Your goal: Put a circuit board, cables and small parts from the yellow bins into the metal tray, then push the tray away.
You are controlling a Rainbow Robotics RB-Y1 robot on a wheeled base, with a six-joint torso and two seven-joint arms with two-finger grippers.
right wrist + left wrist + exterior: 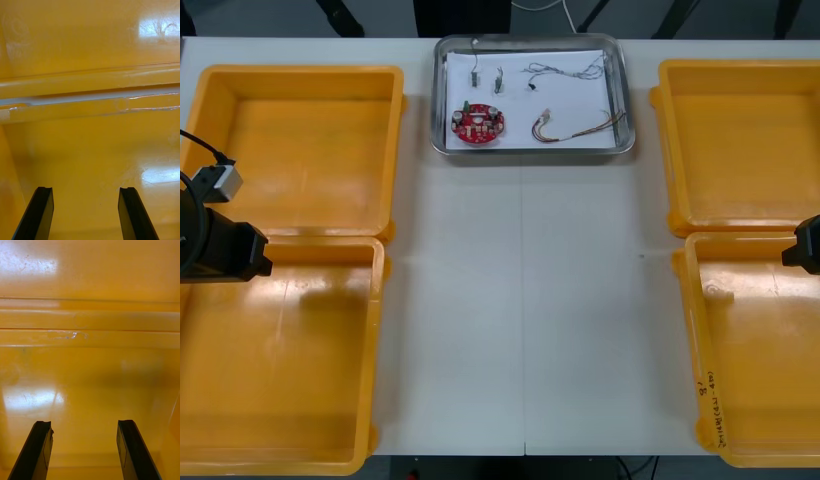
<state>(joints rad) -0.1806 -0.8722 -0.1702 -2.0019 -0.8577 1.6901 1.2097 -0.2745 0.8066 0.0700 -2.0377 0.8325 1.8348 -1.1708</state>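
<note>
Front view: left gripper (84, 425) over the near left yellow bin (280, 380), right gripper (86, 191) over the near right yellow bin (755, 370), both spread wide and empty. Farthest off, the metal tray (530, 152) holds a red circuit board (477, 122), cables (575, 128) and small metal parts (477, 70).

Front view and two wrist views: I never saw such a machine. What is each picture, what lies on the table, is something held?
This is a two-armed robot. The front view looks down from above at a light table. Four yellow bins stand at its sides; the metal tray at the far edge holds a red circuit board, cables and small metal parts. Each wrist view comes from a camera on one arm: the black bars are the left gripper and the right gripper, both open over a near bin, holding nothing.
</note>
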